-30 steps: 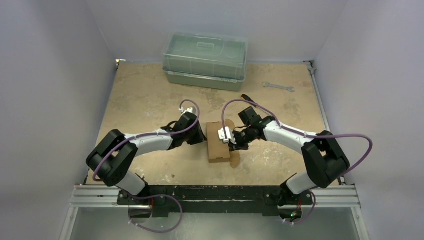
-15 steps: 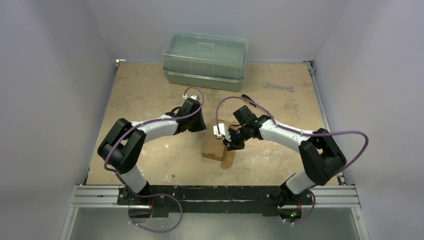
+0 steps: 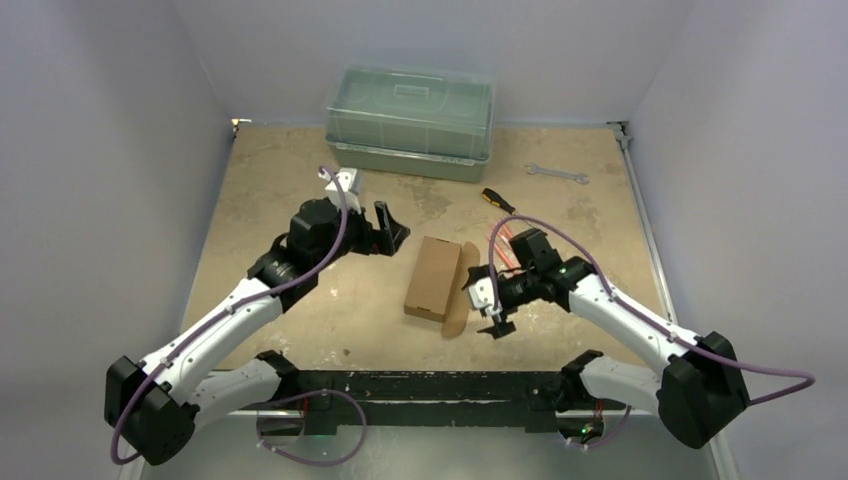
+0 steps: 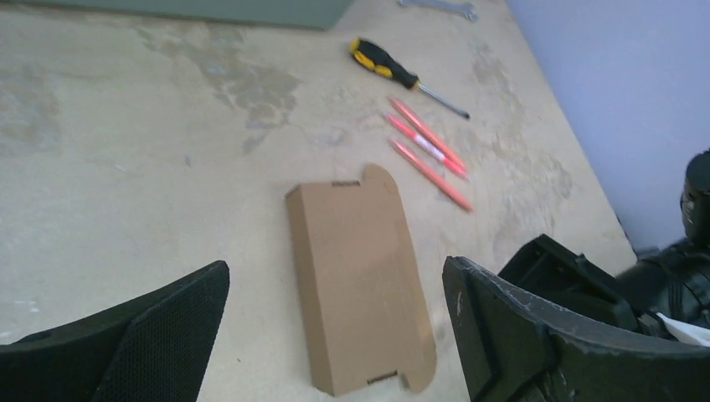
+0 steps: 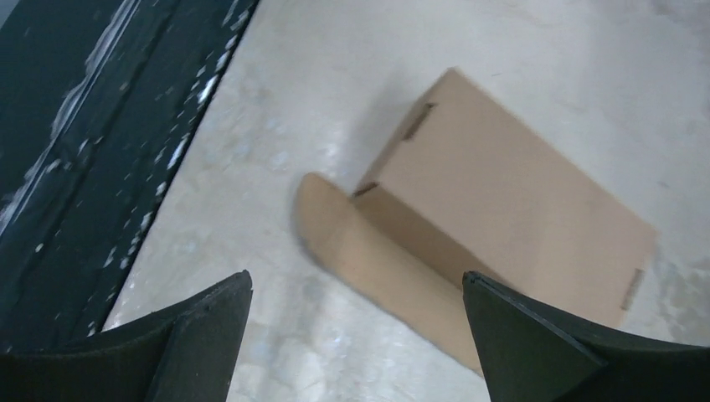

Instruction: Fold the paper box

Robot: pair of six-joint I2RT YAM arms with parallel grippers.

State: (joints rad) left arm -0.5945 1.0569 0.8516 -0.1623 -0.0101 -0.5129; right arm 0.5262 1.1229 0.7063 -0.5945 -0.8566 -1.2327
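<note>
On the bare tan table (image 3: 290, 200), well in front of the big lidded plastic container (image 3: 410, 120), the paper box (image 3: 433, 278) lies flat between the two arms and touches neither. The left gripper (image 3: 390, 228) hangs above and beyond the box's far left corner, jaws spread wide with nothing between them. The right gripper (image 3: 487, 308) sits low just beside the loose flap (image 3: 458, 305), equally wide and empty. The work now appears to be closing that scalloped flap. To do it well, the left arm should come down and pin the box's top face near the crease. The right should then catch the flap by its rounded edge, not its middle, and roll it over along the fold so the thin card bends at the line and does not buckle. The overhead camera shows both arms and the wrench (image 3: 556, 174) at the far right. The left wrist view gives the smooth top face with its small end notches, plus the screwdriver (image 4: 393, 67) and three red pens (image 4: 427, 152), which are clear of the work. The right wrist view alone shows the side wall rising beside the splayed flap and a slot (image 5: 416, 121) near the corner. Whether the box's far end is already tucked is hard to tell from any of them.
</note>
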